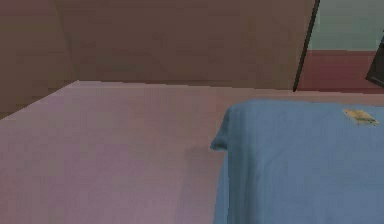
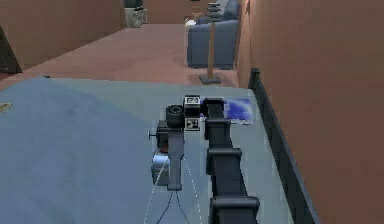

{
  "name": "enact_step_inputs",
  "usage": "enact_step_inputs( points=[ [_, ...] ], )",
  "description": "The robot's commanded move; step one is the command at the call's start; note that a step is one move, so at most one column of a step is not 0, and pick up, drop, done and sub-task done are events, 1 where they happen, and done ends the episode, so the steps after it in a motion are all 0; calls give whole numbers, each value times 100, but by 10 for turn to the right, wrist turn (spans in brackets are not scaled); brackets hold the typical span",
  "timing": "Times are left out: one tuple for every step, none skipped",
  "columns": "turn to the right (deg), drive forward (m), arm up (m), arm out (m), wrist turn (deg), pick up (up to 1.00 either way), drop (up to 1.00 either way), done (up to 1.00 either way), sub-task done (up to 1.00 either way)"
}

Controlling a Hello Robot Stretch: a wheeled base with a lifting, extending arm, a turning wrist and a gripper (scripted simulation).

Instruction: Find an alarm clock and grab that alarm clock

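Where the blue bed [image 1: 300, 165] ends at its left edge in the forward view, open pink floor [image 1: 110, 140] runs to the walls. A small yellowish blob [image 1: 360, 116] lies on the bed; we cannot tell whether it is the alarm clock. Arm side view: the gripper [image 2: 167, 172] shows against the bed top, and we cannot tell whether it holds anything. Past the bed's far edge, open floor reaches a blue armchair [image 2: 212, 40].

You are inspecting a home, evidently a bedroom. A blue bed [image 1: 300, 160] stands on a pink floor [image 1: 110, 140] between plain walls. Farther off, a blue armchair [image 2: 212, 42] sits on the same flooring.
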Motion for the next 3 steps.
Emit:
enact_step_inputs(
  points=[
    [0, 0, 0, 0, 450, 0, 0, 0, 0],
    [0, 0, 0, 0, 450, 0, 0, 0, 0],
    [0, 0, 0, 0, 450, 0, 0, 0, 0]
  ],
)
